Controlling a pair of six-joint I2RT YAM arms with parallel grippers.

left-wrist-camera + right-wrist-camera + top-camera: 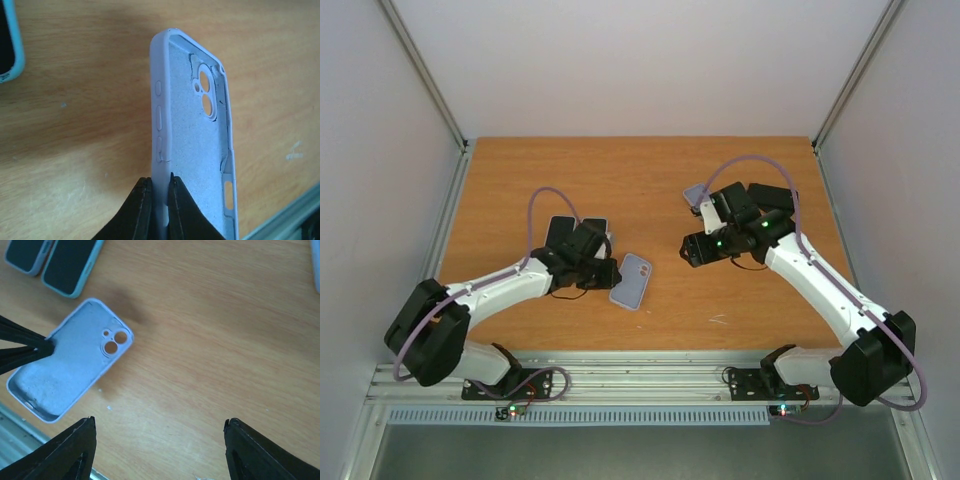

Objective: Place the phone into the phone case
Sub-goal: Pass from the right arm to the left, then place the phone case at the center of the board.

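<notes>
Only the left wrist view shows the grip closely: one long side wall of the lilac case [195, 130] is pinched between the closed tips of the left pincer [159, 179], with the hollow inside and the camera cut-outs turned upward. In the right wrist view the whole case is seen held above the worktop [225, 340], and the right pincer [159, 421] is spread wide over bare wood beside the case, with nothing held. A teal-rimmed phone [70, 262] and a paler-rimmed phone [27, 252] are laid side by side just beyond the case. From above, the case is found near the front rail [640, 372], and open wood is left between the case and the right arm.
</notes>
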